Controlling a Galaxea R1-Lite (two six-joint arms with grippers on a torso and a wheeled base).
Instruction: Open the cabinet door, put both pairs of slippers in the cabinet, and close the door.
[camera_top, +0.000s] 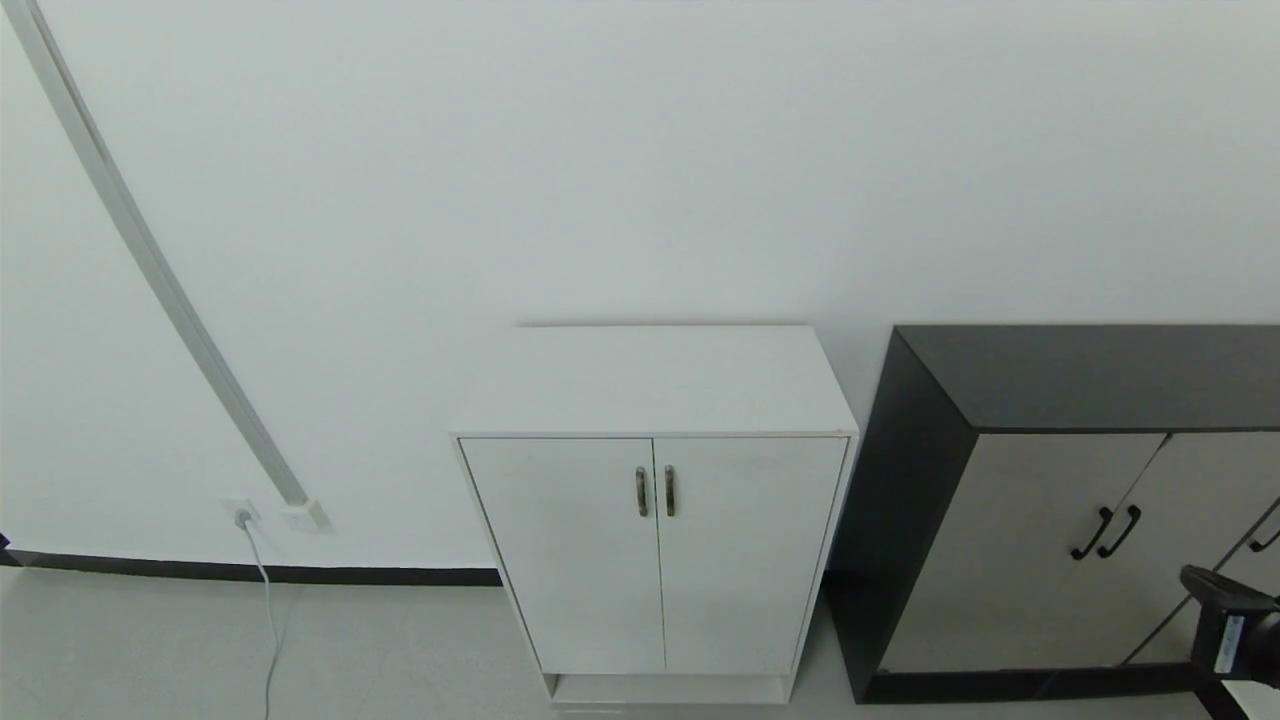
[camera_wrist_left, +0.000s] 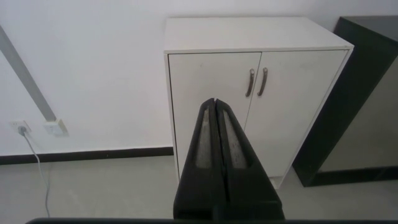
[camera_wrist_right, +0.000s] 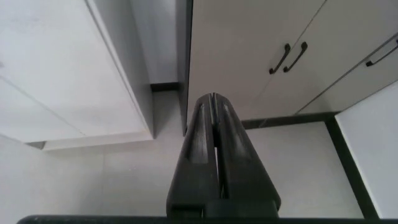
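The cabinet (camera_top: 650, 385) stands by the wall (camera_top: 640, 150), each door (camera_top: 565, 550) shut. A door should swing light and rigid; take its slim upright handle (camera_top: 642, 491) at the seam. The left gripper (camera_wrist_left: 215, 102) and right gripper (camera_wrist_right: 213, 96) have fingers closed, empty.

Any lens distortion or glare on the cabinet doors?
Head view: wall conduit bows, wide-angle distortion; white cabinet doors evenly lit, no glare. Left wrist view: shut left gripper hides lower door seam. Right wrist view: gap beside dark cabinet lies shaded.
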